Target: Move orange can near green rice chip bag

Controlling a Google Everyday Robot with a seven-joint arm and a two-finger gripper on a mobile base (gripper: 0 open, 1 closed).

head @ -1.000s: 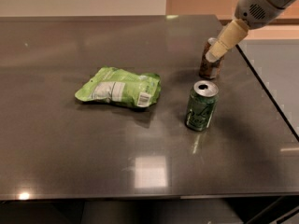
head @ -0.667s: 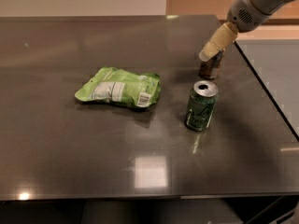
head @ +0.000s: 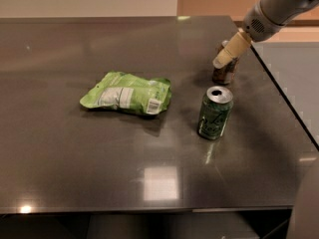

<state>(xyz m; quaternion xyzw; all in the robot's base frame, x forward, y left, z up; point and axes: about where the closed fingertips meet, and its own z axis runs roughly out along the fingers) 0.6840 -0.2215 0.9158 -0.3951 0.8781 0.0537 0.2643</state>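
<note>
The orange can [head: 222, 73] stands upright at the back right of the dark table, mostly hidden behind my gripper. My gripper [head: 223, 61] reaches down from the upper right, with its cream tip at the can's top. The green rice chip bag [head: 127, 93] lies flat near the middle of the table, well to the left of the orange can. The gap between the two is about half the bag's width.
A green can [head: 215, 112] with an open silver top stands upright in front of the orange can, to the right of the bag. The table's right edge [head: 284, 98] runs close beside both cans. The table's front edge [head: 149, 208] is near the bottom.
My gripper's tip has shifted a little to the left over the orange can. The can, the bag and the green can have not moved.
</note>
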